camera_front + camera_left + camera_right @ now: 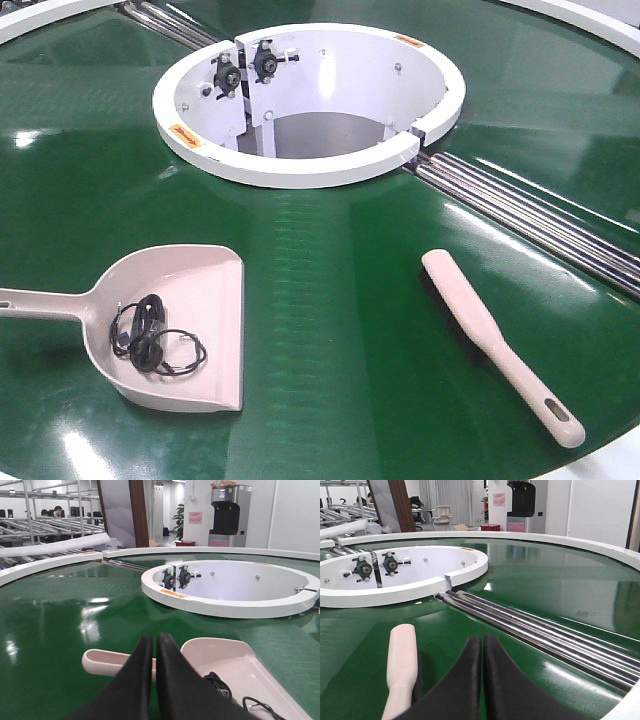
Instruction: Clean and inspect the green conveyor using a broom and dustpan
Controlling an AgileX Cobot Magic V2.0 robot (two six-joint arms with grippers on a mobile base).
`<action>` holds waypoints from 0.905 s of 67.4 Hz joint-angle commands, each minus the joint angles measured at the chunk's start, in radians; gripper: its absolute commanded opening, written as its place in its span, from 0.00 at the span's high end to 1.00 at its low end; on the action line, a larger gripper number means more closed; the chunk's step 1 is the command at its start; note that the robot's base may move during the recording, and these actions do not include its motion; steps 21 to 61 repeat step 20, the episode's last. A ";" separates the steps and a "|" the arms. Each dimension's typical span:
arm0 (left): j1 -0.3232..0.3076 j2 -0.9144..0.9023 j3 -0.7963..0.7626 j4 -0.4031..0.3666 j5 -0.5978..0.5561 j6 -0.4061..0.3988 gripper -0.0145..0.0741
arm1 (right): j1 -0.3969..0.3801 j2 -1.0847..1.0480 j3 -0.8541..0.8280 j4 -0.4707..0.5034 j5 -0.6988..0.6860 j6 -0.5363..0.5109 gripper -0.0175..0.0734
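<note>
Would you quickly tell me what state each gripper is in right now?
Left gripper: closed, holding nothing, above the dustpan handle.
Right gripper: closed, holding nothing, beside the broom.

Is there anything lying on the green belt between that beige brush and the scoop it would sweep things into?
Nothing visible. Between the broom and the dustpan there is only bare green conveyor. The white hub ring sits farther back, off that line. A black cable already lies inside the dustpan.

Beige dustpan [180, 325] left, beige broom [497, 341] right, flat on green conveyor [340, 330]
</note>
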 commanded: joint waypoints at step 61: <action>0.000 -0.016 0.027 -0.002 -0.072 -0.008 0.84 | -0.007 -0.018 0.011 -0.006 -0.082 0.000 0.82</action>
